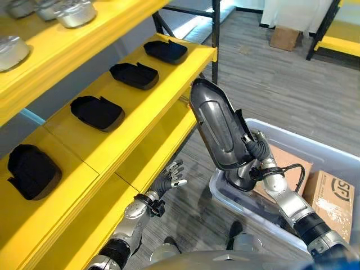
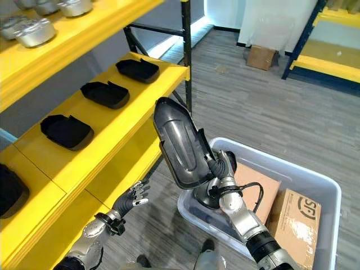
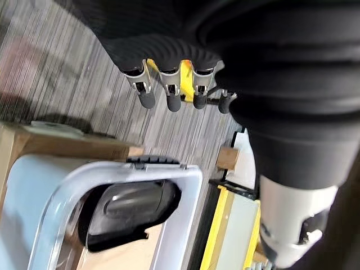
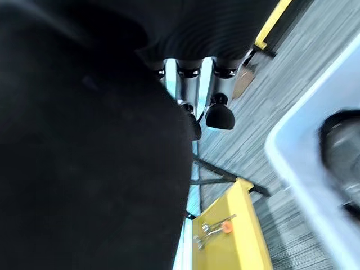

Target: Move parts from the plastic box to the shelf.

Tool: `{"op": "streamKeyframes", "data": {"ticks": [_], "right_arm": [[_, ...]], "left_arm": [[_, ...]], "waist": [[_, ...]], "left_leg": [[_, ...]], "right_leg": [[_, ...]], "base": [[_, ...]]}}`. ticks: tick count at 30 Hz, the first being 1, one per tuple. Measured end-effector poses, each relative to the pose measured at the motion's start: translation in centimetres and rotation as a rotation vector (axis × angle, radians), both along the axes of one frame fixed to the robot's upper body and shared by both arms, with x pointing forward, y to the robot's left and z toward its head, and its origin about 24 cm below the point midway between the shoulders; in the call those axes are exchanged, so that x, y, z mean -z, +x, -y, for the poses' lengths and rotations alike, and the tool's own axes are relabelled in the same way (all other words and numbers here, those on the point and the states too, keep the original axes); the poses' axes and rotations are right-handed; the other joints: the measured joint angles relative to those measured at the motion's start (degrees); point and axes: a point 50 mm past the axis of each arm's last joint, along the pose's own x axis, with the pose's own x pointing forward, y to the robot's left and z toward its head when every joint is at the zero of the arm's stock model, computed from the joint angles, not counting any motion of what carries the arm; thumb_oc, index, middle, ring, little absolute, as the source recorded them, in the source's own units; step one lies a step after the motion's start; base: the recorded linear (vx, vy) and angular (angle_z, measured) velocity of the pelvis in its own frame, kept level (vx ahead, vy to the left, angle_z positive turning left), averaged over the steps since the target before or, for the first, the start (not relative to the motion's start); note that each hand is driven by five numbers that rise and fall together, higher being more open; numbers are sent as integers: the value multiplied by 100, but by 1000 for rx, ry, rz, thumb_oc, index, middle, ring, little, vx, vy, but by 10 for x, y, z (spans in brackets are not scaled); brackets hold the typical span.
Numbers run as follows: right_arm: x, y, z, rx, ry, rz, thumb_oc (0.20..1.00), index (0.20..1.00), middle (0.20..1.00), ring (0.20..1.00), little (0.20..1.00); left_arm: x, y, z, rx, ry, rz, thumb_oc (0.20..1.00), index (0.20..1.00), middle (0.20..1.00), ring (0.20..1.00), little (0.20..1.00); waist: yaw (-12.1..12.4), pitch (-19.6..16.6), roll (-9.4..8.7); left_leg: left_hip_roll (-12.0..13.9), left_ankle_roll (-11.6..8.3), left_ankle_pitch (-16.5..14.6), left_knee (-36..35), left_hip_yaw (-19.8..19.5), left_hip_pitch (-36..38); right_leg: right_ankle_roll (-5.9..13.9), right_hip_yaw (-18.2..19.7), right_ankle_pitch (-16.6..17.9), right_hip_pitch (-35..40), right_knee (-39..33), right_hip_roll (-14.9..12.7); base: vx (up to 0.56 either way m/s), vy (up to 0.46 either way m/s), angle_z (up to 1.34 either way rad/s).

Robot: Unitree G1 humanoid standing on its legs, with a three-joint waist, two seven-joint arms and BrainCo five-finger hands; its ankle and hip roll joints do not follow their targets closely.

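Note:
A long dark grey moulded part (image 1: 216, 126) stands tilted above the translucent plastic box (image 1: 292, 138), its narrow end up toward the yellow shelf (image 1: 129, 129). My right hand (image 1: 260, 154) is shut on its lower end; in the right wrist view the part (image 4: 84, 140) lies against the curled fingers (image 4: 191, 70). Another dark part (image 3: 132, 211) lies in the box's near corner. My left hand (image 1: 167, 180) hangs open beside the lower shelf edge, fingers (image 3: 169, 93) straight and holding nothing.
Several black moulded parts (image 1: 97, 111) sit in a row on the middle shelf, and silver parts (image 1: 73, 12) on the top one. Cardboard boxes (image 1: 332, 197) fill the plastic box's far side. A black rack post (image 1: 215, 34) stands at the shelf end.

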Motion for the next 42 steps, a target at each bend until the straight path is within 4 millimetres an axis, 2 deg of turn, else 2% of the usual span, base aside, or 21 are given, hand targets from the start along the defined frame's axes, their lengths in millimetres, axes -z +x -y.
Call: {"op": "streamKeyframes", "data": {"ticks": [1, 3, 6, 8, 11, 14, 19, 22, 24, 25, 27, 28, 30, 31, 34, 37, 38, 40, 42], "right_arm": [[0, 0, 1, -2, 3, -6, 200, 200, 200, 200, 200], [1, 0, -3, -12, 34, -19, 200, 200, 200, 200, 200], [4, 0, -5, -36, 43, -44, 200, 200, 200, 200, 200], [7, -2, -9, -57, 49, -67, 200, 200, 200, 200, 200], [10, -3, -16, -85, 100, -99, 200, 200, 200, 200, 200], [12, -4, -25, -109, 161, -127, 200, 200, 200, 200, 200], [17, -6, -34, -137, 180, -169, 200, 200, 200, 200, 200], [19, -8, -40, -144, 207, -188, 200, 200, 200, 200, 200], [24, -12, -37, -125, 228, -207, 200, 200, 200, 200, 200], [26, -15, -35, -110, 232, -215, 200, 200, 200, 200, 200], [28, -17, -34, -104, 234, -218, 200, 200, 200, 200, 200], [28, -18, -32, -104, 230, -218, 200, 200, 200, 200, 200], [26, -17, -30, -102, 228, -212, 200, 200, 200, 200, 200], [22, -15, -25, -86, 241, -200, 200, 200, 200, 200, 200], [22, -17, -12, -54, 249, -197, 200, 200, 200, 200, 200], [22, -17, -8, -49, 234, -198, 200, 200, 200, 200, 200], [20, -16, -4, -43, 242, -189, 200, 200, 200, 200, 200], [18, -19, 2, -21, 252, -166, 200, 200, 200, 200, 200], [16, -22, 2, -18, 249, -154, 200, 200, 200, 200, 200]], "left_arm": [[0, 0, -1, -3, 7, 1, 1000, 1000, 1000, 1000, 1000], [1, -1, -3, -12, 16, -6, 1000, 1000, 1000, 1000, 1000], [5, -9, -5, -35, 22, -32, 1000, 1000, 1000, 1000, 1000], [10, -17, -8, -49, 32, -56, 1000, 1000, 1000, 1000, 1000], [16, -29, -15, -54, 63, -87, 1000, 1000, 1000, 1000, 1000], [18, -36, -24, -66, 87, -103, 1000, 1000, 1000, 1000, 1000], [16, -39, -29, -63, 94, -93, 1000, 1000, 1000, 1000, 1000], [14, -38, -29, -60, 96, -77, 1000, 1000, 1000, 1000, 1000], [12, -34, -29, -55, 98, -55, 1000, 1000, 1000, 1000, 1000], [9, -30, -29, -52, 102, -40, 1000, 1000, 1000, 1000, 1000], [4, -21, -29, -47, 105, -14, 1000, 1000, 1000, 1000, 1000], [2, -15, -27, -48, 107, -17, 1000, 1000, 1000, 1000, 1000], [5, -16, -24, -64, 107, -36, 1000, 1000, 1000, 1000, 1000], [10, -19, -15, -68, 102, -62, 1000, 1000, 1000, 1000, 1000], [13, -19, 2, -39, 88, -79, 1000, 1000, 1000, 1000, 1000], [14, -19, 7, -34, 75, -82, 1000, 1000, 1000, 1000, 1000], [14, -20, 8, -15, 81, -80, 1000, 1000, 1000, 1000, 1000], [13, -19, 10, 2, 78, -73, 1000, 1000, 1000, 1000, 1000], [10, -17, 12, 16, 73, -60, 1000, 1000, 1000, 1000, 1000]], "waist": [[-8, 3, 9], [78, 12, 5], [164, 45, 89], [197, 57, 69], [315, 93, 6], [489, 130, -128], [701, 188, -308], [686, 208, -342], [645, 224, -320], [629, 230, -307], [577, 245, -361], [403, 268, -379], [384, 237, -427], [336, 216, -338], [298, 170, -176], [260, 167, -154], [175, 157, -59], [87, 189, 69], [27, 186, 174]], "left_leg": [[-73, -54, -120, -56, 4, 27], [-200, 95, -344, -102, -13, 26], [-423, 217, -669, -370, -14, 89], [-610, 274, -708, -423, -88, 92], [-785, 347, -767, -435, -187, 77], [-831, 362, -754, -424, -245, 43], [-882, 347, -718, -427, -386, 50], [-938, 369, -719, -443, -439, 29], [-910, 463, -723, -562, -635, 106], [-892, 510, -648, -662, -807, 122], [-868, 549, -529, -795, -1038, 73], [-801, 541, -446, -795, -1298, -7], [-856, 505, -435, -800, -1355, -4], [-875, 377, -363, -803, -1372, -28], [-817, 306, -307, -798, -1460, -111], [-757, 260, -267, -795, -1445, -130], [-750, 254, -248, -794, -1442, -154], [-806, 237, -145, -587, -1399, -331], [-847, 208, -20, -671, -1186, -406]], "right_leg": [[92, -62, 19, 78, -11, -29], [232, -98, 62, 105, -12, -122], [425, -230, 49, 148, 126, -303], [570, -114, 14, 144, 193, -483], [680, 7, 83, 178, 149, -613], [723, -61, 241, 257, 9, -618], [684, -301, 363, 415, -154, -640], [654, -417, 577, 397, -85, -684], [655, -306, 717, 357, 225, -729], [785, -158, 540, 309, 280, -612], [837, 222, 246, 270, 255, -167], [533, 632, -10, 360, -5, 434], [285, 694, -137, 532, -468, 761], [237, 740, 16, 746, -848, 876], [159, 760, 64, 766, -997, 991], [138, 760, 63, 769, -1040, 1046], [119, 747, 48, 774, -1080, 1084], [165, 618, 11, 765, -1060, 1002], [121, 466, -5, 770, -1065, 924]], "base": [[-21, 352, 45], [-24, 312, 35], [-45, 391, 38], [-68, 385, 32], [-79, 334, 18], [-102, 288, 15], [-166, 305, 20], [-141, 205, 13], [-59, 53, 30], [-22, 11, 56], [28, -14, 77], [55, -33, 84], [-46, -81, 49], [-92, -113, 10], [-59, -121, 15], [-27, -88, 1], [-52, -57, 9], [-62, -3, 40], [-81, 43, 50]]}}
